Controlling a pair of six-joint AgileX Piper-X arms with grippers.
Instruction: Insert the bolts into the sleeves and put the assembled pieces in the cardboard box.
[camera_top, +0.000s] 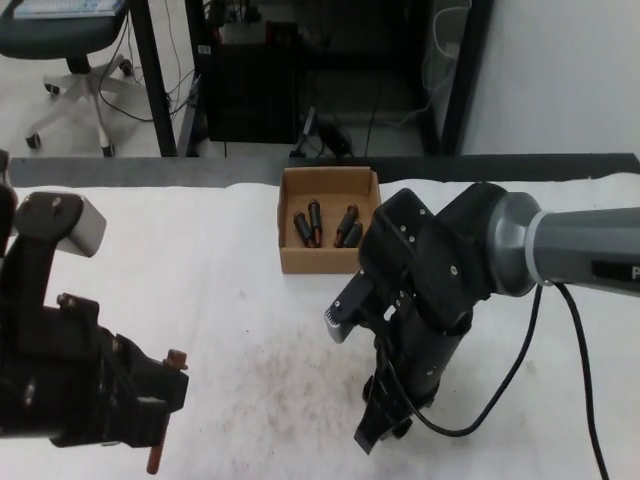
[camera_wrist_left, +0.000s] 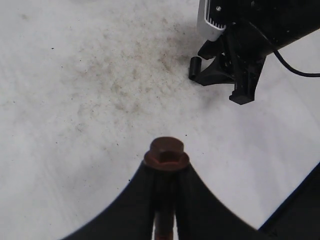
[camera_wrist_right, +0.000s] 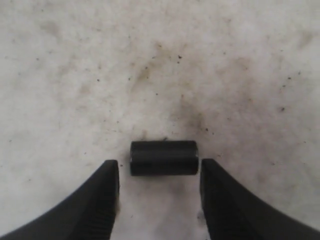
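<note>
My left gripper (camera_wrist_left: 165, 171) pinches a rusty bolt (camera_wrist_left: 166, 152), well apart from the cardboard box (camera_top: 318, 262). My right gripper (camera_wrist_right: 159, 172) is nearer that box, jaws spread around a black sleeve (camera_wrist_right: 163, 158).

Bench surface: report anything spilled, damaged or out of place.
Only the white bench cover stands out: brownish smudges and dark specks soil its middle, around the sleeve lying between the open fingers of the right gripper. The bolt sits straight in the left gripper, and the pieces lie inside the cardboard box.
</note>
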